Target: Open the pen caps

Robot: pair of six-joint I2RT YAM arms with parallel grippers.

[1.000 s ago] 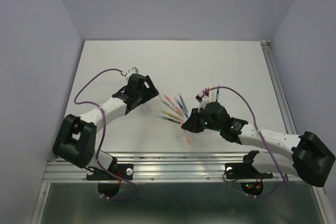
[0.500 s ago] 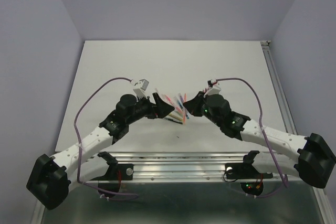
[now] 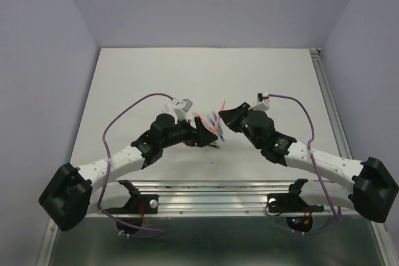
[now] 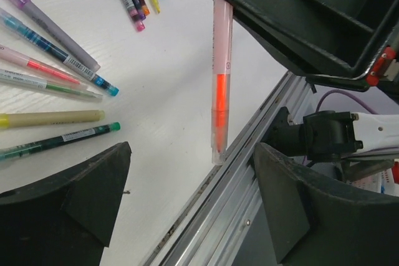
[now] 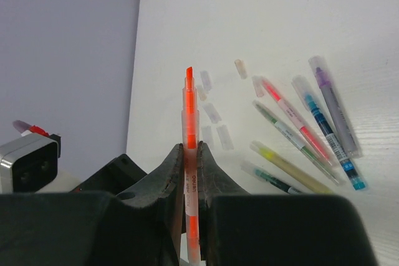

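Observation:
My right gripper [image 5: 191, 151] is shut on an orange pen [image 5: 189, 116] and holds it in the air over the table; it also shows in the top view [image 3: 227, 116]. In the left wrist view the pen [image 4: 219, 91] points at me, its end under a clear cap [image 4: 218, 154]. My left gripper [image 4: 193, 149] is open, and that capped end lies between its jaws without touching either; the top view shows it too [image 3: 204, 131]. Several loose pale caps [image 5: 212, 113] lie on the table. Several other coloured pens [image 5: 299, 129] lie fanned out there.
The metal rail [image 4: 237, 185] of the table's front edge runs just below both grippers. More pens [image 4: 50, 79] lie to the right of my left gripper. Purple cables [image 3: 124, 113] loop over both arms.
The right gripper has lifted the orange pen off the table and turned it toward the left arm. The left arm has swung in to the right, its open jaws now facing the pen's end.

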